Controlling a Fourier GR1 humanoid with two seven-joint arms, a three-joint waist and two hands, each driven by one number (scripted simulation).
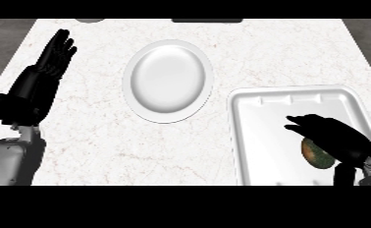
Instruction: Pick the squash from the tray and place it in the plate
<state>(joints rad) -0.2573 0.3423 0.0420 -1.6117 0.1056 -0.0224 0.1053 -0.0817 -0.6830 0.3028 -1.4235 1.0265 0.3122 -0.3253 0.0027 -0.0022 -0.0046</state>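
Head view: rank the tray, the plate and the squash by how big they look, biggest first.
1. Tray: largest, even though the view's edge cuts it off.
2. Plate: clearly smaller than the tray.
3. Squash: smallest showing, though the right hand hides part of it.

pale, faintly veined table (94, 138); at its far edge a dark flat shape (206, 20) and, left of it, a grey shape (90, 20), both cut off.
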